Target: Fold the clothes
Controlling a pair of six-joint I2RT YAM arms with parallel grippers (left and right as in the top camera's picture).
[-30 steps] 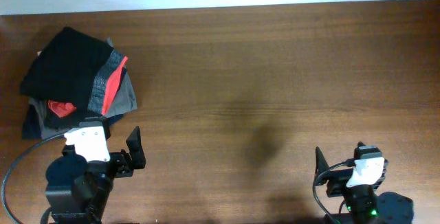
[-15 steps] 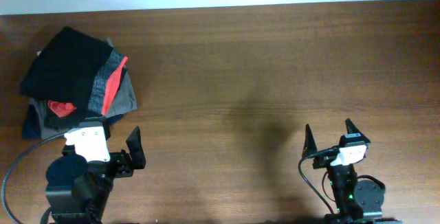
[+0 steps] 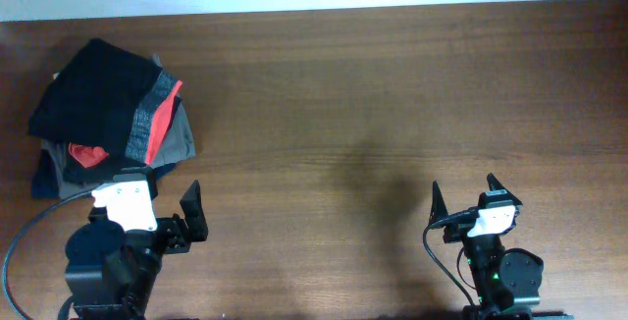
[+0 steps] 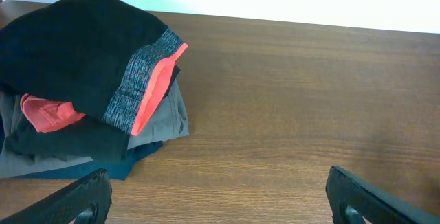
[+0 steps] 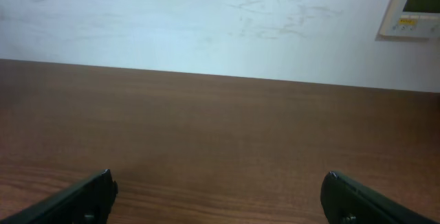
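The left arm (image 3: 103,261) and right arm (image 3: 502,276) crouch folded low at the near side, well apart. The left tool (image 4: 216,186) and the right tool (image 3: 465,192) each hold their jaws spread wide, gripping nothing, black fingers (image 5: 82,200) pointing forward.

A brown wooden table (image 3: 392,94) carries a pile at the upper left of the overhead frame: a grey garment (image 3: 175,141), a scrap of red cloth (image 3: 86,154) and a navy garment (image 3: 44,178) lowest. In the right wrist view, a white wall (image 5: 206,18) bears a small control panel (image 5: 414,5) at the upper right.

Stacked garments (image 4: 165,117) mostly hidden under black pants (image 4: 75,45)
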